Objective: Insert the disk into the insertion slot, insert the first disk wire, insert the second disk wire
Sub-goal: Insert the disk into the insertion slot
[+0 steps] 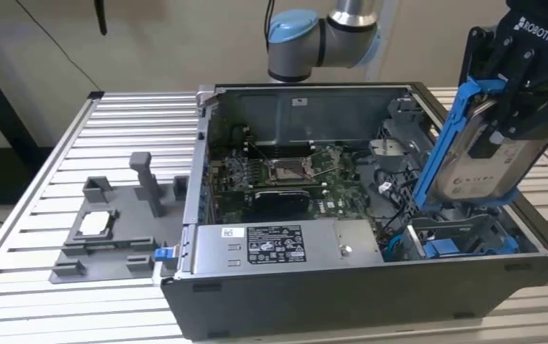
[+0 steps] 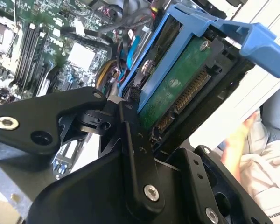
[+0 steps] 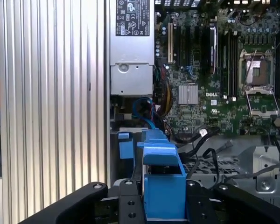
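Case: The big dark case (image 1: 351,304) is lying on the worktop (image 1: 25,244) with its open side facing up.
Inside the case: A green board (image 1: 293,172) is lying flat on the bottom. A grey power box (image 1: 274,247) is sitting along the near wall in the exterior view.
Slot: The slot (image 1: 460,240) is sitting in the case's corner on the exterior view's right, beside the power box. Blue bits are showing in it.
Disk: The disk (image 1: 480,168) is hanging in the air, standing almost on end and leaning a little. Its blue frame (image 1: 443,143) is running around it. Its low end is hanging above the case, just above the slot. It is not touching the slot.
End effector: The end effector (image 1: 508,125) is squeezing the disk from both sides. In the second wrist view its black fingers (image 2: 130,135) are pressing on the disk's edge, next to the green underside.
Wires: Blue and black wires (image 1: 394,229) are bunching up between the power box and the slot, close to the disk's low end.
Outside the case: A grey holder (image 1: 111,236) with posts is sitting on the worktop on the exterior view's left. A small pale square piece (image 1: 95,224) is lying in it.
Arm: The arm (image 1: 322,36) is reaching over from behind the case.
Person: In the second wrist view a hand (image 2: 233,144) is showing past the disk.
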{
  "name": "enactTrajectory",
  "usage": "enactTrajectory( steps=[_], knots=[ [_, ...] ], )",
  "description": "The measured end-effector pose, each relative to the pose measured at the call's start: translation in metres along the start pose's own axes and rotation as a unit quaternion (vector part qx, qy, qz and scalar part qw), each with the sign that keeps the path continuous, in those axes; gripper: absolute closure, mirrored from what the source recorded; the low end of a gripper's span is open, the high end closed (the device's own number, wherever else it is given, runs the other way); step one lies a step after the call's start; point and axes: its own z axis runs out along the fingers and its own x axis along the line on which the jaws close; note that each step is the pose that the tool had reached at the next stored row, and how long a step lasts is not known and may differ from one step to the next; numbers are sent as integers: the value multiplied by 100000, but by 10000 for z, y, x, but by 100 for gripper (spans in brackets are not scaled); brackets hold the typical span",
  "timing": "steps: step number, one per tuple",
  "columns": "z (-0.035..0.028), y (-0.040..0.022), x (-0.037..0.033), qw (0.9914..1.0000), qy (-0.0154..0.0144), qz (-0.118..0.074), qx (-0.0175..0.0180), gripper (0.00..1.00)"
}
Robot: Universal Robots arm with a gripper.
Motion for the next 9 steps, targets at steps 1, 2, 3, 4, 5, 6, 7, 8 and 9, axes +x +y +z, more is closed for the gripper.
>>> enactTrajectory(
  steps=[1,2,3,4,5,6,7,8,9],
  knots=[
    [5,-13,1,100000,-42,-30,-33,67],
    [10,-26,1,100000,-120,-84,-59,67],
    [16,-39,2,100000,-239,-126,-82,67],
    [22,-51,3,99999,-350,-167,-104,67],
    [30,-65,5,99999,-436,-201,-137,67],
    [37,-77,7,99998,-488,-232,-188,67],
    [44,-86,16,99998,-540,-249,-241,67],
    [52,-99,30,99997,-657,-257,-303,67],
    [63,-104,43,99996,-822,-263,-332,67]
  ],
)
